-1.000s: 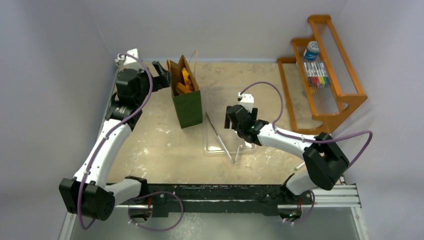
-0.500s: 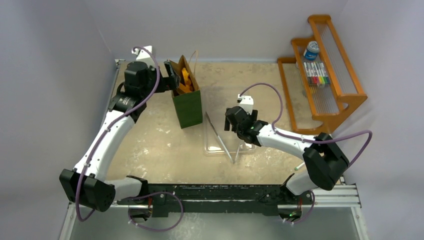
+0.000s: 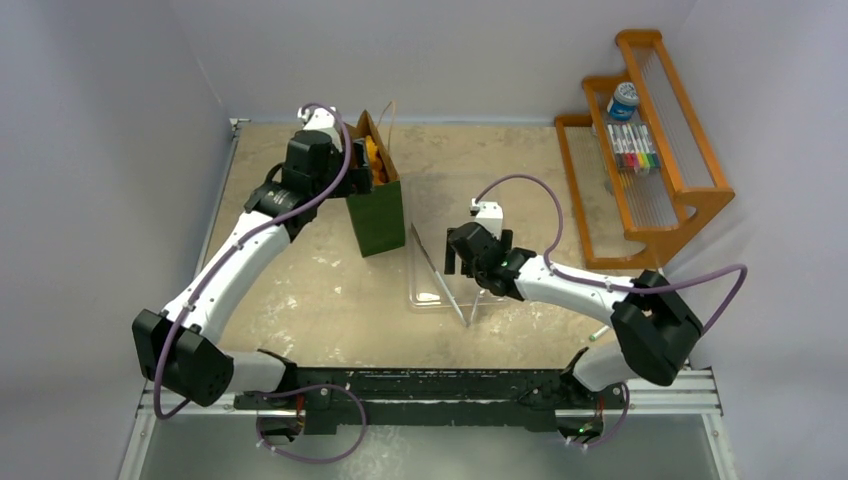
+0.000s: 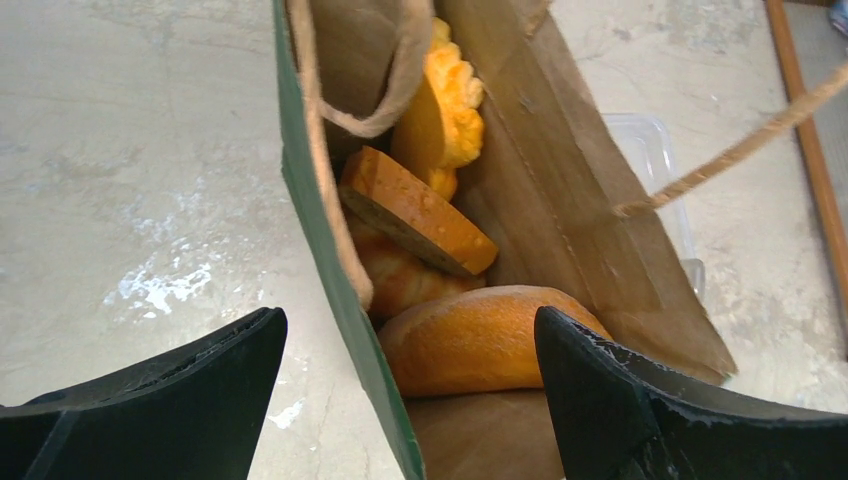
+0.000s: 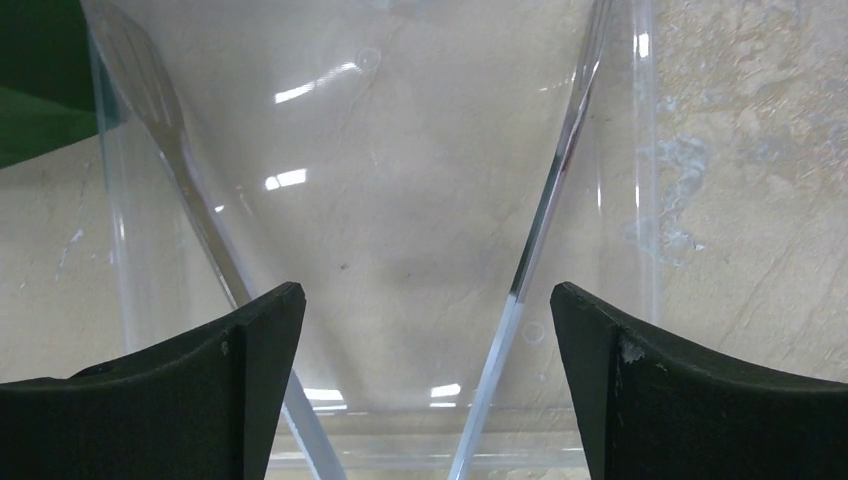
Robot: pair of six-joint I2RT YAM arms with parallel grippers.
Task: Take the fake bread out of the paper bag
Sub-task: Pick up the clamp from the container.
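From above, the left gripper (image 3: 354,166) meets the upright dark green paper bag's (image 3: 378,218) mouth, the right gripper (image 3: 456,262) hovers over a clear plastic tray (image 3: 427,286); left wrist: jaws spread wide, orange-golden toy bread (image 4: 478,340) inside the bag; right wrist: jaws equally wide.

The dark green paper bag (image 3: 378,215) stands open, its wall between your left pincer's (image 4: 407,318) fingers (image 4: 180,400); fake bread (image 4: 400,280) inside: golden loaf (image 4: 480,340) nearest, crusted slice (image 4: 415,210) and croissant (image 4: 455,95) beyond.
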